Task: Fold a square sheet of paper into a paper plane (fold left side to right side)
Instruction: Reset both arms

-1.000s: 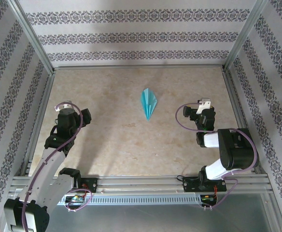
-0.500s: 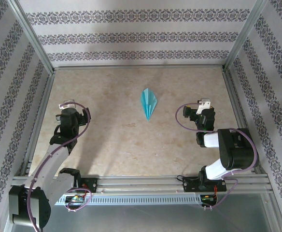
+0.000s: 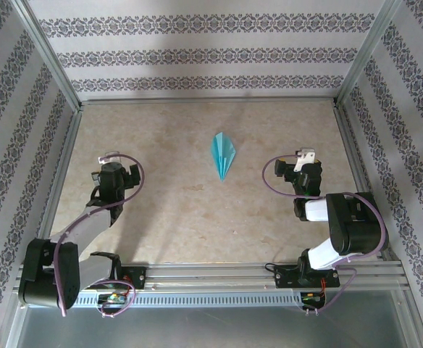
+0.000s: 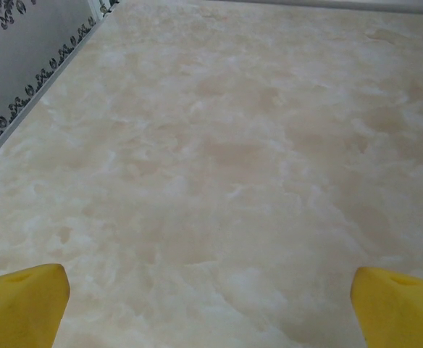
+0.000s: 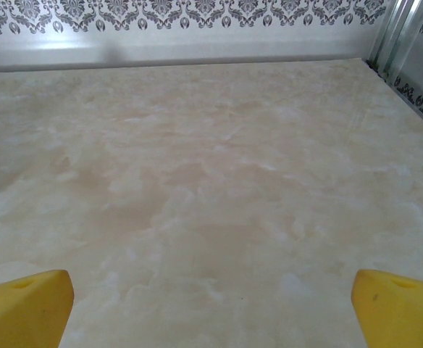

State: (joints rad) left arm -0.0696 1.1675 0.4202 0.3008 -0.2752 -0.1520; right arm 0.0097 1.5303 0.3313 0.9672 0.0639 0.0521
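Top external view, from the bottom edge upward: the left gripper (image 3: 110, 161) at middle left and the right gripper (image 3: 306, 161) at middle right are both released, jaws wide, grasping nothing above the counter (image 3: 182, 217). Slightly farther up, between them, the paper plane (image 3: 223, 154) lies flat, its tip pointing down the frame.

The table (image 3: 175, 217) has a pale beige, marbled top. One cyan paper plane (image 3: 224, 154) lies flat on it, about midway between left and right and toward the far side, its slim tip pointing to the near edge.
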